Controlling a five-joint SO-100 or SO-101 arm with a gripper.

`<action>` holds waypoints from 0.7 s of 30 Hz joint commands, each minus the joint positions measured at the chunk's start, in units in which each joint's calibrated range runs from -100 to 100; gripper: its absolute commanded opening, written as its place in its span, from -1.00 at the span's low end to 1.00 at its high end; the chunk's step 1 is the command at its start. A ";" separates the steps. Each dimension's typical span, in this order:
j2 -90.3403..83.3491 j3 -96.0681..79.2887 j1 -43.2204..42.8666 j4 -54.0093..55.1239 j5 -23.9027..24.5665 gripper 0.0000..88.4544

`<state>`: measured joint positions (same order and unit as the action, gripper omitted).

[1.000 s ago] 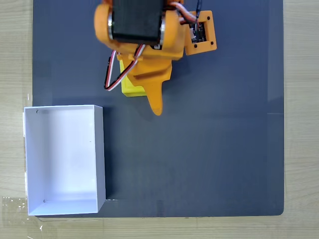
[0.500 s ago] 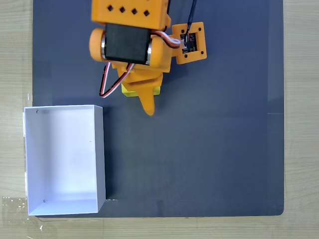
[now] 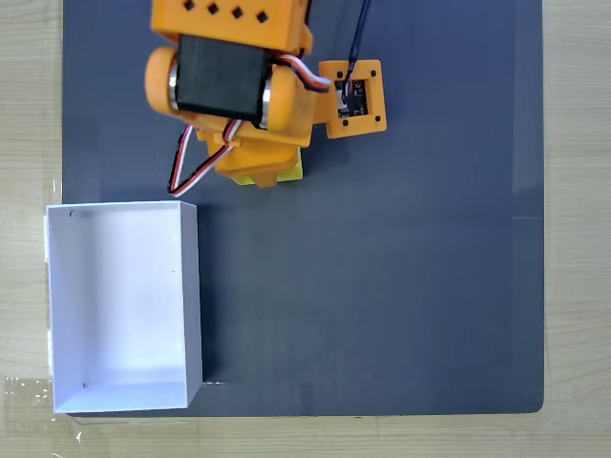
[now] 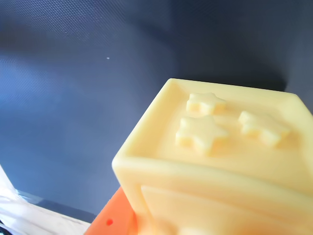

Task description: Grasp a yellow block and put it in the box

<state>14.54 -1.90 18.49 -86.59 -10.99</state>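
In the fixed view only a sliver of the yellow block (image 3: 286,174) peeks out from under the orange arm near the top of the dark mat. My gripper (image 3: 267,174) is over it, its fingertips hidden beneath the wrist and motor. The wrist view has the yellow block (image 4: 215,161) very close and large, with raised stars on its upper face. One orange finger (image 4: 111,223) presses against its lower left side, and the block is still down on the mat. The white box (image 3: 122,305) stands open-topped at the lower left, apart from the gripper.
A dark grey mat (image 3: 401,286) covers a pale wooden table (image 3: 578,229). A small orange camera mount (image 3: 351,98) juts from the arm's right side, with red, white and black wires (image 3: 186,172) looping on its left. A pale edge (image 4: 29,215) shows at the wrist view's lower left.
The arm has shifted left and tilted, so the orange fingertip that pointed down the mat is now hidden under the wrist. The yellow block has stayed in its place on the mat.
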 commanded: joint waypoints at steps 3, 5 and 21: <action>-0.98 8.36 -1.32 -0.94 -0.13 -0.48; -1.83 13.25 -2.58 -2.68 -0.13 -0.48; -4.79 47.08 0.96 -1.28 0.39 -0.48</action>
<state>9.48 41.01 14.98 -91.52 -10.78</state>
